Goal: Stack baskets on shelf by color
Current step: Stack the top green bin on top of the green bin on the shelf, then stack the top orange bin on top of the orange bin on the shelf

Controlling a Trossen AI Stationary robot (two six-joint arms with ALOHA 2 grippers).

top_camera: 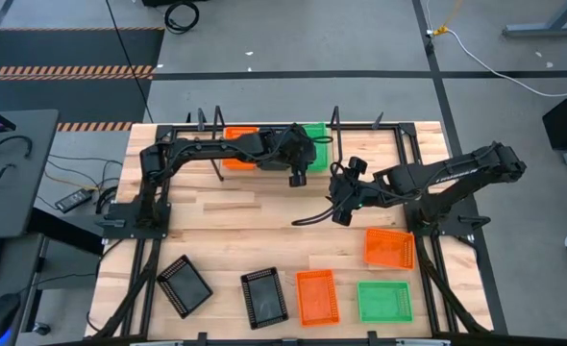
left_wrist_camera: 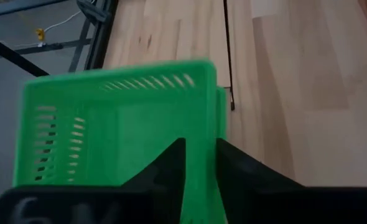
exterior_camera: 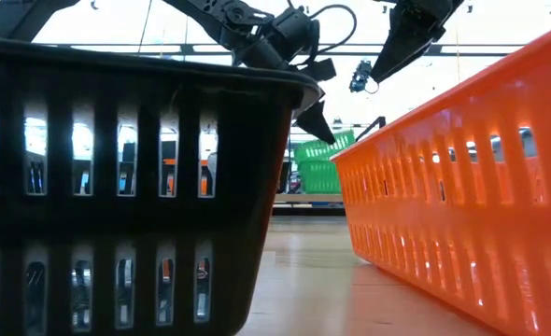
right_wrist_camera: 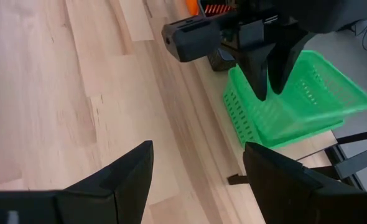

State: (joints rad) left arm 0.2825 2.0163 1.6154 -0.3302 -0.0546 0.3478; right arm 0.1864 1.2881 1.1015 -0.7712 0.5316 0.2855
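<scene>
High view: the left gripper (top_camera: 298, 171) reaches over the far edge of the wooden tabletop (top_camera: 235, 226), beside a green plastic mesh basket (top_camera: 316, 135) and an orange mesh basket (top_camera: 239, 135) on the light wooden shelf with thin black posts (top_camera: 264, 126); the right gripper (top_camera: 342, 213) hangs over mid-tabletop. Along the near edge lie two black mesh baskets (top_camera: 184, 285), two more orange ones (top_camera: 315, 296) and one more green one (top_camera: 384, 301). Low view: a black basket and an orange basket (exterior_camera: 462, 177) fill the foreground; stacked green baskets (exterior_camera: 317, 166) show far behind, with the left gripper's fingers (exterior_camera: 315, 119) just above them. Left wrist view: the fingers (left_wrist_camera: 171, 168) straddle the wall of a tilted green basket (left_wrist_camera: 118, 121), slightly apart, whether still pinching it cannot be told. Right wrist view: the right fingers (right_wrist_camera: 130, 171) stand wide apart, holding nothing; beyond, the tilted green basket (right_wrist_camera: 295, 93) rests inside another.
</scene>
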